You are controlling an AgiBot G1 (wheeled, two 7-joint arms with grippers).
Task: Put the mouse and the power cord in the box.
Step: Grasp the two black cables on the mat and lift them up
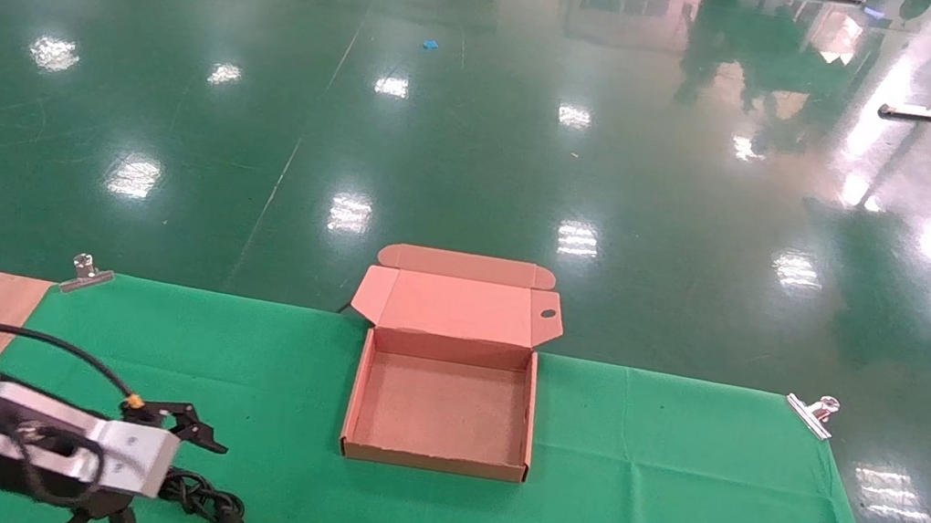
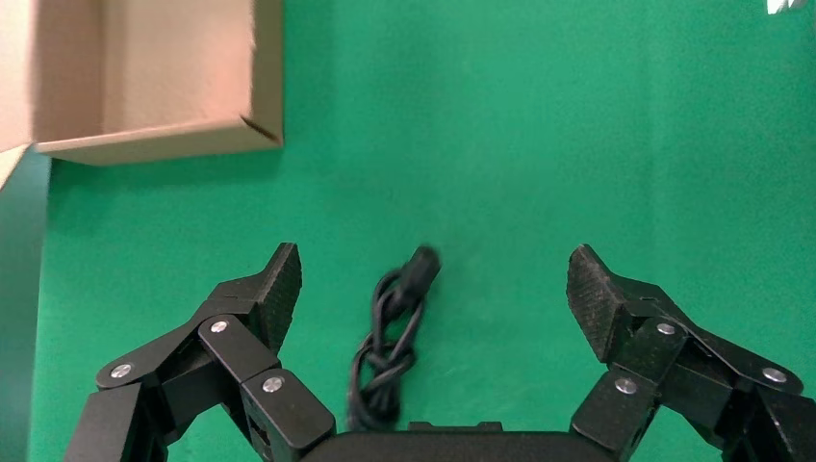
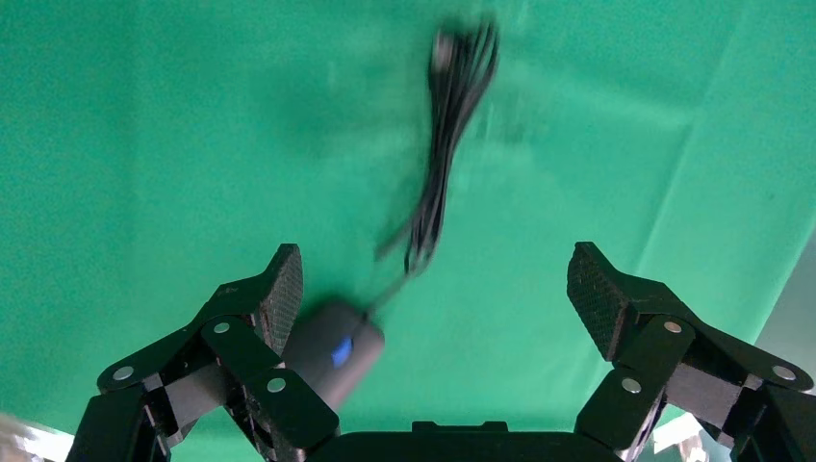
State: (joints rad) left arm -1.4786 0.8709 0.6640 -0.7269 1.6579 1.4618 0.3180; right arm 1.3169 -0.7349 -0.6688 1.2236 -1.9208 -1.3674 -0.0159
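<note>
From my head view, my left gripper (image 1: pixel 191 442) at lower left hides most of the power cord (image 1: pixel 208 500); my left wrist view shows its coil (image 2: pixel 395 337) lying between my wide-spread, empty fingers (image 2: pixel 274 289). My right gripper (image 3: pixel 433 289) is also spread wide and holds nothing. The mouse (image 3: pixel 332 351) beside one finger shows only in the right wrist view, its wire (image 3: pixel 447 135) blurred. The box (image 1: pixel 435 455) sits open at centre, with bare green cloth (image 1: pixel 655 474) around it.
</note>
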